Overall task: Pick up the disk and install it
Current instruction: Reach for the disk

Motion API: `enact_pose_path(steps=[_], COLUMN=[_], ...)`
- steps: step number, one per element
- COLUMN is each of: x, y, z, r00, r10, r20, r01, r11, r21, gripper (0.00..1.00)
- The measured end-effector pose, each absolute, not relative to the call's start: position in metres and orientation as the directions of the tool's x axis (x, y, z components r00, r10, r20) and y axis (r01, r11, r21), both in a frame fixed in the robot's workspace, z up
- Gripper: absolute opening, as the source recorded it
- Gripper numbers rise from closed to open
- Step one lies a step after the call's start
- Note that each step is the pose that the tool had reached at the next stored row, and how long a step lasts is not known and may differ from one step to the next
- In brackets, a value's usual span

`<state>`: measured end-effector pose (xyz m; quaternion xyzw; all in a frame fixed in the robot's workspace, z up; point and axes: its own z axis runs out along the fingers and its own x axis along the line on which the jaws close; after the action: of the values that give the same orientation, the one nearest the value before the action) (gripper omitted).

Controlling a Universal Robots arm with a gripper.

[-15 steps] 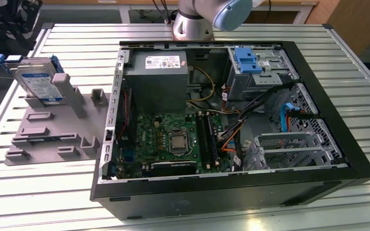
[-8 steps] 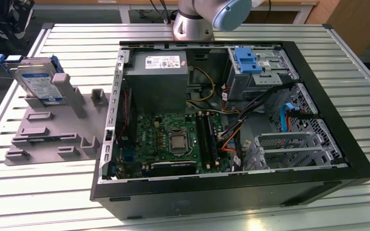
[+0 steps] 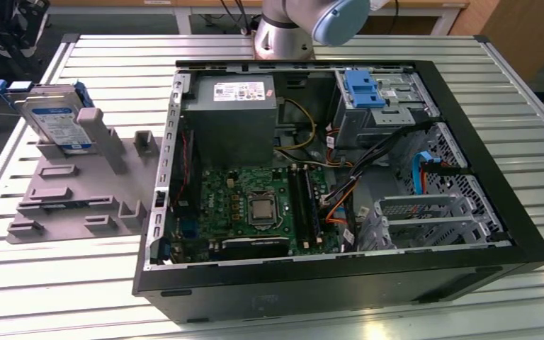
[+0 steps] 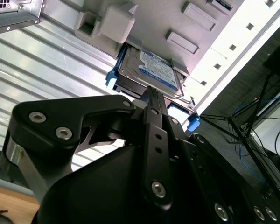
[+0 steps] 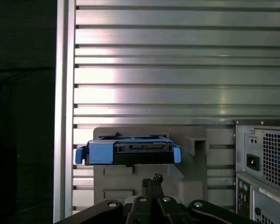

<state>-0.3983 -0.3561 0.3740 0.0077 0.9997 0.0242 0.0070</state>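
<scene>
Bare table [image 3: 64, 283] around disk [image 3: 53, 119] and stand [image 3: 102, 188]; computer case [image 3: 348, 287] just beside.

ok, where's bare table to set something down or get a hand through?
Free: bare table nearer the camera than the grey fixture, and the far strip between the disk and the arm base. Crowded: inside the case, cables across the drive bays.

- Bright light shines white off the metal table [image 3: 64, 283] in the exterior view.
- Inside the computer case [image 3: 348, 287] it is darker.
- The gripper [image 4: 150, 92] looks dark against the bright table.
</scene>
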Motion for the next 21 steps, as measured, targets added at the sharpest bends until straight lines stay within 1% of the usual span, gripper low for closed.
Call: enact_pose_path(steps=[9,21], x=[-0.400,-0.420], y=[-0.356,-0.356], z=[0.374,0.374], r00=[-1.000,-1.000], r10=[0.016,0.016], r20=[-0.014,-0.013], r01=[0.015,0.015], r11=[0.999,0.999], r21=[0.048,0.048], gripper=[0.11,0.11])
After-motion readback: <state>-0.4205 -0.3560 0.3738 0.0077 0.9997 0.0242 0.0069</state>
